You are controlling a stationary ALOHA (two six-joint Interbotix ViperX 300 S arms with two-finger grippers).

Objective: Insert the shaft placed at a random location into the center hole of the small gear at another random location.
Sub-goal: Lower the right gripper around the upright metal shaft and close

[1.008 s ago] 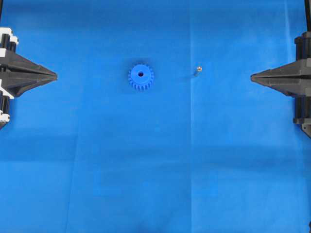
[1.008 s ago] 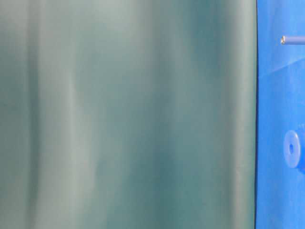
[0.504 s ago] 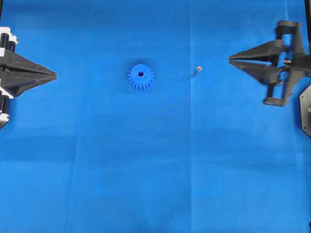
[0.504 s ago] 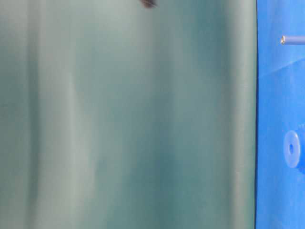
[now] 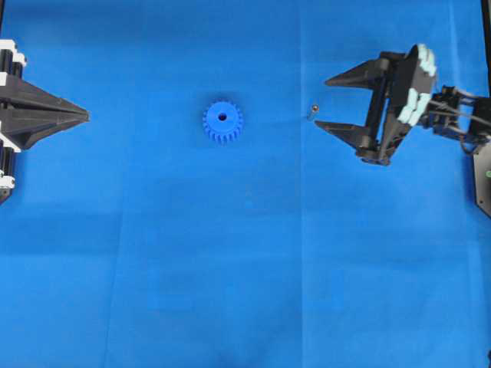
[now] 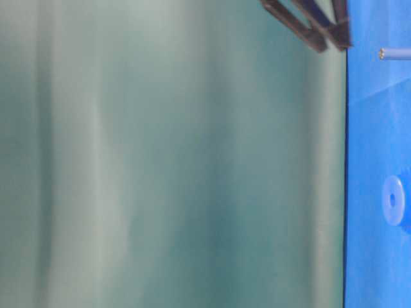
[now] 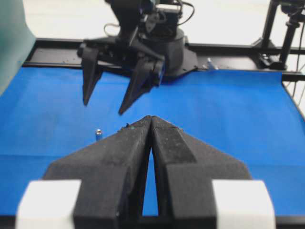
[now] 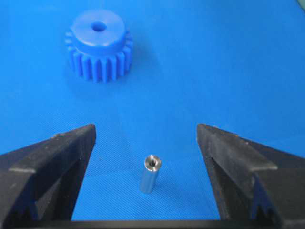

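1. On the blue cloth, overhead view: the small gear lies flat a little left of centre, teeth all round, hub up. The center hole shows as a dark round dot, nothing in it.
2. The shaft stands at 3 o'clock from the small gear, well apart from it, on bare cloth. In the right wrist view it is a short silvery pin, upright with a slight tilt, a small recess in its top end.
3. The right gripper sits at 3 o'clock from the shaft, tips pointing toward it. Its jaws are spread wide and hold nothing. From above, the shaft is just beyond the tips, level with the gap between them.
4. Right wrist view: the two black fingers flank the shaft left and right without touching it; the small gear lies beyond at 11 o'clock.
5. The left gripper is at the left edge, at 9 o'clock from the small gear, well apart. Its jaws are pressed together, tips meeting in one point, nothing between them; the left wrist view shows the same.
6. Table-level view: picture lies turned on its side; the shaft and the small gear are visible, blurred, along the right edge.
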